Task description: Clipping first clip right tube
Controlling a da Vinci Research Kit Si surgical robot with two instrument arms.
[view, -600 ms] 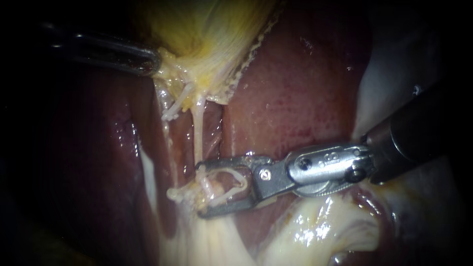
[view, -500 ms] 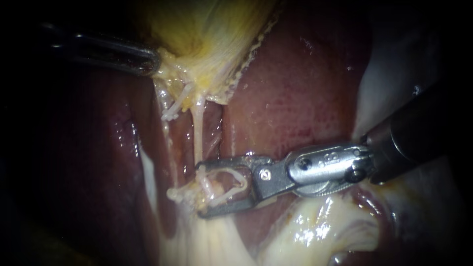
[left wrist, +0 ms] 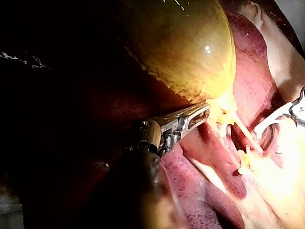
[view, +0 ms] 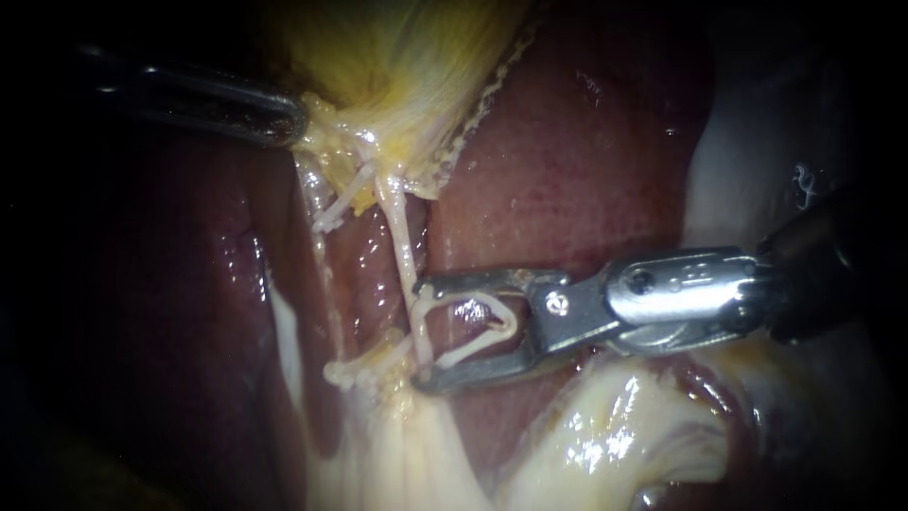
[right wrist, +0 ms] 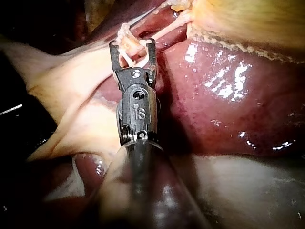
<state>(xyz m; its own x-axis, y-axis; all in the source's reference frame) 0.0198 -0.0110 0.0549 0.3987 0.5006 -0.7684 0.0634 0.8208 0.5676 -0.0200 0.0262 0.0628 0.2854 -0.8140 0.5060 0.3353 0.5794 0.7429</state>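
Observation:
The yellow gallbladder (view: 407, 66) hangs over the dark red liver (view: 567, 170). My left instrument (view: 298, 118) comes in along the upper left, its jaws shut on the gallbladder's lower edge; the left wrist view shows the same hold (left wrist: 205, 110). A thin pale tube (view: 397, 227), the right one, slants down from the gallbladder. My right instrument (view: 421, 331) holds a white clip (view: 492, 326), which spreads wide between its jaws. The tube crosses the mouth of the clip at the jaw tips. In the right wrist view the clip (right wrist: 129, 50) straddles pale strands between the jaws (right wrist: 132, 45).
A shorter pale strand (view: 336, 203) lies left of the tube. Glistening pale fatty tissue (view: 605, 435) bulges under the right instrument's shaft. A whitish sheet (view: 728, 161) lies at the right behind that shaft. Wet liver surface surrounds the tubes.
My right instrument has drawn back to the right and slightly up with its clip. The tube now slants rightward with it. The left instrument has stayed where it was.

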